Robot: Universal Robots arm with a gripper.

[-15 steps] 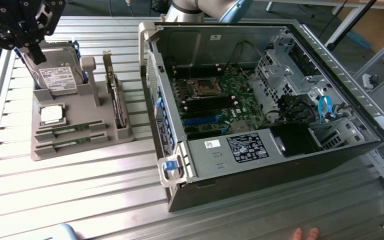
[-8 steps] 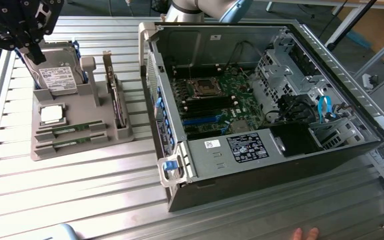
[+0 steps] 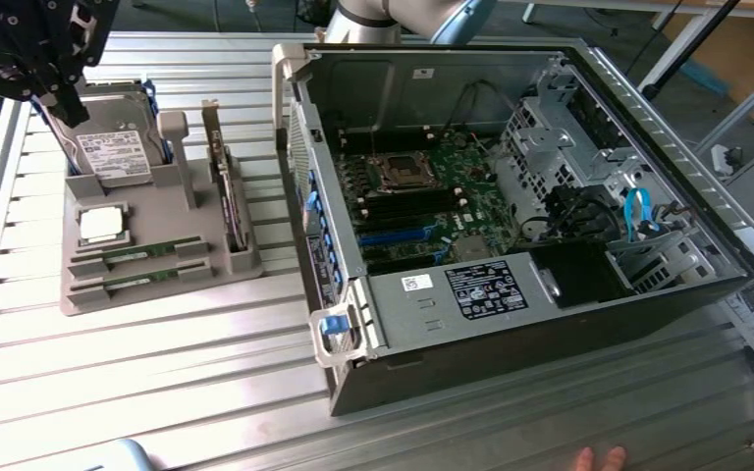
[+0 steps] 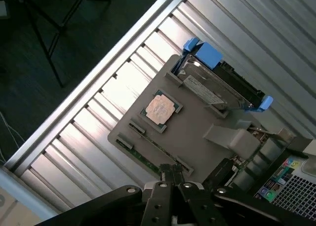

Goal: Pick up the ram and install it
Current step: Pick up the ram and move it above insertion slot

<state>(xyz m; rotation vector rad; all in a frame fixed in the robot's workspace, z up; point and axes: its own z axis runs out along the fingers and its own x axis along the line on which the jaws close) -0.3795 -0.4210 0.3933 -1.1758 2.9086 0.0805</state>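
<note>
The ram (image 3: 137, 257) (image 4: 159, 146) is a long, narrow, thin green stick seated edge-up in a slot of the gray holder (image 3: 168, 231), so mostly its slim upper edge shows, with each end sitting at a small gray block. A second stick (image 3: 134, 285) (image 4: 139, 157) of the same look lies in the parallel slot just beside it, close but apart. Both rest level in the holder's low part, well apart from the open computer case (image 3: 403, 304), to the exterior view's left of it.
</note>
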